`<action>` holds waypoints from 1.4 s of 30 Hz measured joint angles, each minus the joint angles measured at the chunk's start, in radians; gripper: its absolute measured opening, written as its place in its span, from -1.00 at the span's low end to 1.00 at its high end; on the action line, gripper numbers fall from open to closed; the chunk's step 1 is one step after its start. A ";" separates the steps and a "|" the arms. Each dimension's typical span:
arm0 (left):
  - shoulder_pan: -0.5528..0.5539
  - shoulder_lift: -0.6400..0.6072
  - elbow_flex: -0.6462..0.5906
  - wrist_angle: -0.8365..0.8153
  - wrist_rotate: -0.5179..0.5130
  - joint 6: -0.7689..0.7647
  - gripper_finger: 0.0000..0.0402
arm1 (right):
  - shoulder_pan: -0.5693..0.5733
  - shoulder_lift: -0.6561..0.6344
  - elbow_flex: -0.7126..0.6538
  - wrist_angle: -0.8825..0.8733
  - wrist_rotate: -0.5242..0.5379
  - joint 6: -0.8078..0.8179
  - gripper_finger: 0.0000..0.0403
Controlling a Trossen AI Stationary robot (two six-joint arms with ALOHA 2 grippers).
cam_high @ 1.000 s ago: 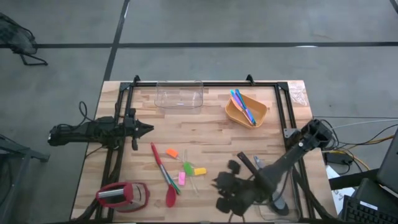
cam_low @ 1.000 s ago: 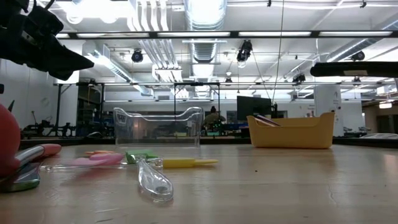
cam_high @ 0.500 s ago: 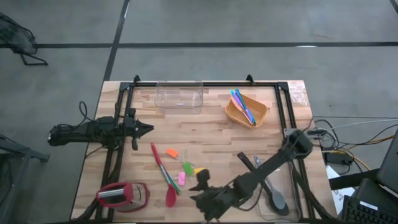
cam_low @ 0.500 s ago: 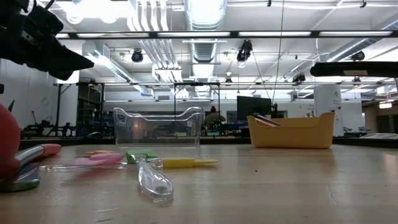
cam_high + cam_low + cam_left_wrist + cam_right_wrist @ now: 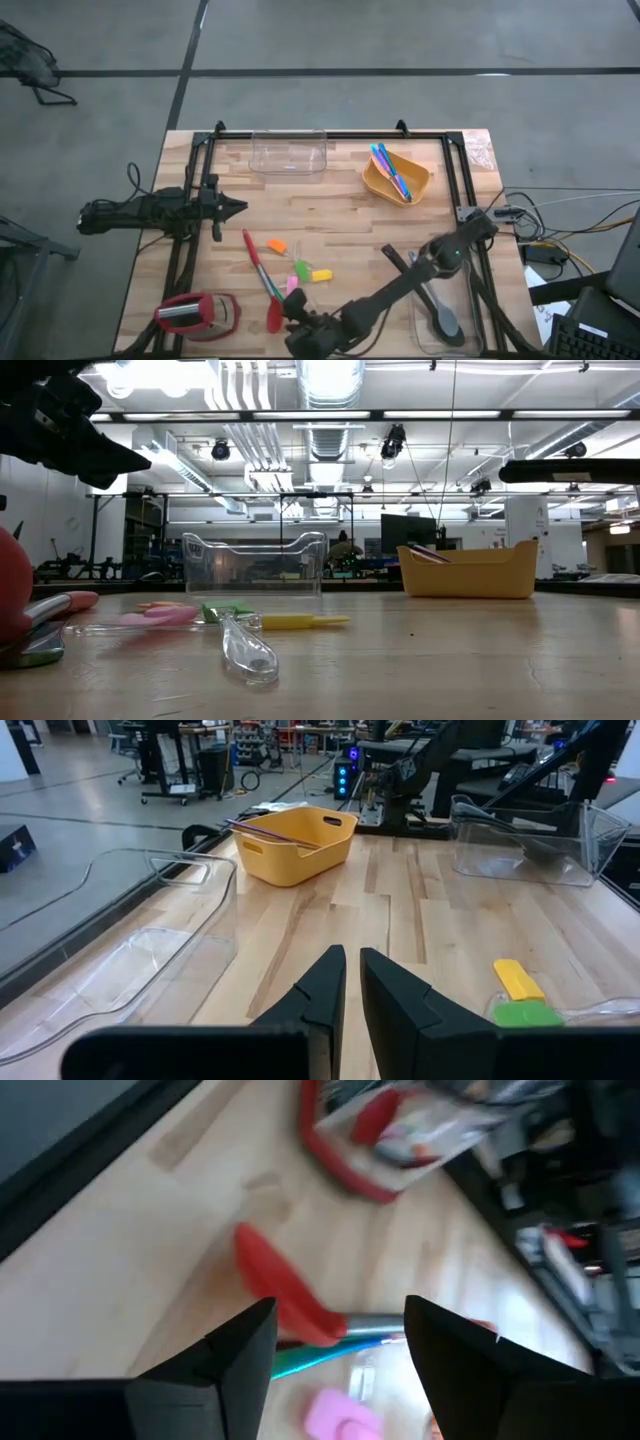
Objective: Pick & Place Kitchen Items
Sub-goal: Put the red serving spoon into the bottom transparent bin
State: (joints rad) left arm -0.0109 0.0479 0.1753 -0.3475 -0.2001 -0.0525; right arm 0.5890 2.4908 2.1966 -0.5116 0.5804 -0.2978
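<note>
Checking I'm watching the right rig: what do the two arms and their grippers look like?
Both arms are black, jointed, and matte. The left gripper has two flat, wedge-shaped black fingers tapering to narrow tips. The right gripper has the same dark angular fingers. From above, the right arm is a slim black link with bulkier joints. No markings or coloured cables are visible on either.

One clear plastic tub (image 5: pixel 289 154) sits at twelve o'clock, another clear tub (image 5: pixel 440 312) at five. One orange bowl (image 5: pixel 396 178) holds three thin coloured utensils (image 5: pixel 390 168). One red spatula (image 5: pixel 262 280), four small neon pieces (image 5: pixel 297 270), one red-and-silver gadget (image 5: pixel 195 314).
</note>
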 joint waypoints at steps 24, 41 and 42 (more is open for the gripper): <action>0.000 0.000 0.000 0.000 0.000 0.000 -0.78 | -0.073 0.123 0.149 -0.091 -0.250 -0.012 -0.32; 0.000 0.000 0.000 0.000 0.000 0.000 -0.78 | -0.060 0.124 0.137 -0.113 -0.203 -0.020 -0.93; 0.000 0.000 0.000 0.000 0.000 0.000 -0.78 | -0.051 0.121 0.138 -0.121 -0.164 -0.022 -0.93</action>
State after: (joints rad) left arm -0.0110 0.0483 0.1756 -0.3473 -0.2001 -0.0525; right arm 0.5381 2.6119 2.3346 -0.6327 0.4168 -0.3194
